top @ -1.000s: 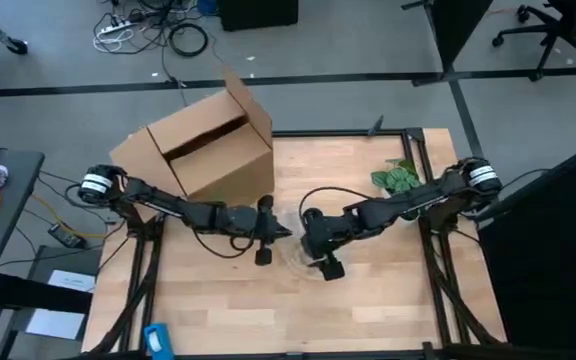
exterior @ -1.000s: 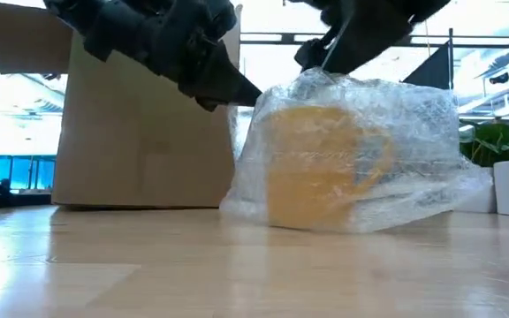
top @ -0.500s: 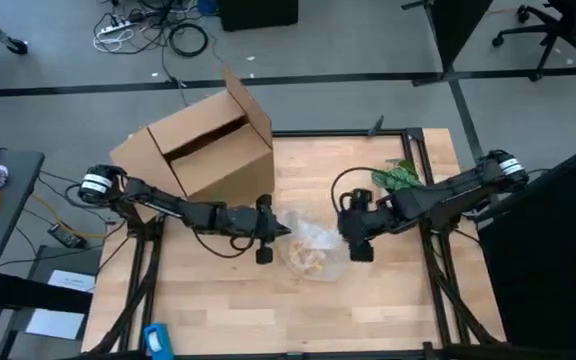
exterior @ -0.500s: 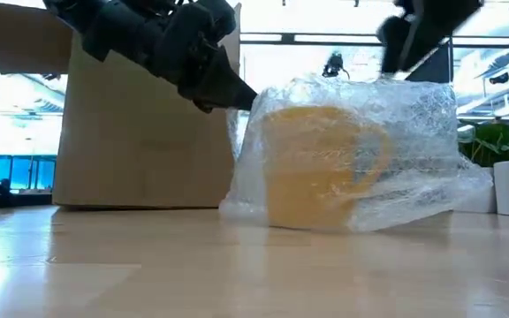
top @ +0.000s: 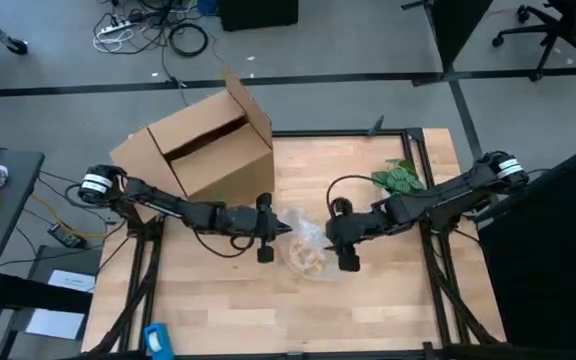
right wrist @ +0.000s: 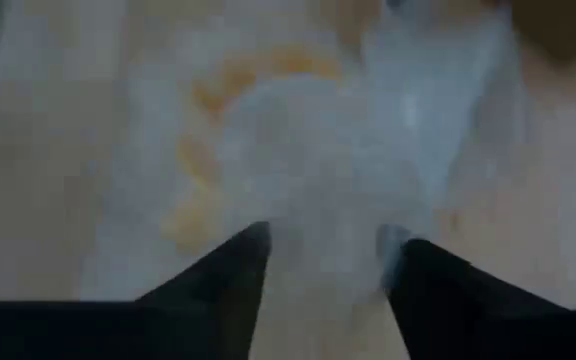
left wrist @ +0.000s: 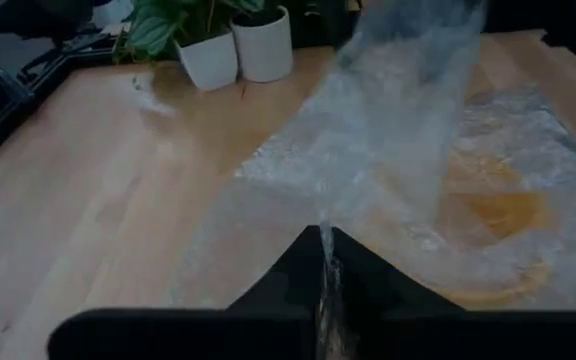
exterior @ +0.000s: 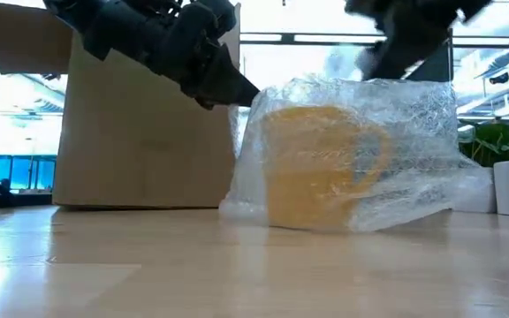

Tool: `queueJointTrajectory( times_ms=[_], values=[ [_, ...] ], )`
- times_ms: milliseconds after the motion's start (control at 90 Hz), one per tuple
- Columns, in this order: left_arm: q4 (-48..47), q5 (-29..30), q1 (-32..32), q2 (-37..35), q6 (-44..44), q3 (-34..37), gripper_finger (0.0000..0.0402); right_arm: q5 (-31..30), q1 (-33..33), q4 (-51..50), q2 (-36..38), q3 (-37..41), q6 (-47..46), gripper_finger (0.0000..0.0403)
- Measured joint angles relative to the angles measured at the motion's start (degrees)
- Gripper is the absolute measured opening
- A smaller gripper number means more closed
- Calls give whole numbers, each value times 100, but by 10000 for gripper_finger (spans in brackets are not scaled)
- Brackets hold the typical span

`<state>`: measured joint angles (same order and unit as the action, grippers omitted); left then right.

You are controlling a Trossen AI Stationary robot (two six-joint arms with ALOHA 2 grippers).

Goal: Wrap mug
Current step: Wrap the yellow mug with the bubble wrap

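The left gripper (top: 286, 232) was pinched shut on a corner of the plastic sheet (left wrist: 388, 190), its fingers (left wrist: 313, 280) pressed together with the film rising from between them. Just beyond those fingertips sat the mug (exterior: 321, 163) on the table (top: 218, 310), yellow-orange and draped all over by the crinkled sheet — its handle side turned away from the left gripper in the low view. On the mug's far side the right gripper (top: 330, 232) hovered close above the wrap, fingers (right wrist: 233, 275) spread apart with the film showing between them, gripping nothing that could be seen. Behind the left arm stood the cardboard box (top: 208, 150), flaps open, and past the right arm a small potted plant (top: 398, 178).
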<state>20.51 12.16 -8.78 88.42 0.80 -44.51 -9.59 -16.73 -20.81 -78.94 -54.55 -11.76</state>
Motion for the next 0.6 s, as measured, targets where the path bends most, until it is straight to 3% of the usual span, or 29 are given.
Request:
queueJointTrajectory(
  times_ms=[333, 456, 600],
  values=[
    [345, 20, -2, -2, -15, 4, 0, 851, 267, 712, -1116, -239, 370, 85],
    [473, 20, -2, -2, -42, 6, 0, 974, 334, 374, -1650, -719, 569, 72],
    [897, -14, -35, -5, -277, 9, 0, 982, 380, -734, -2253, -1500, 819, 58]
  ],
)
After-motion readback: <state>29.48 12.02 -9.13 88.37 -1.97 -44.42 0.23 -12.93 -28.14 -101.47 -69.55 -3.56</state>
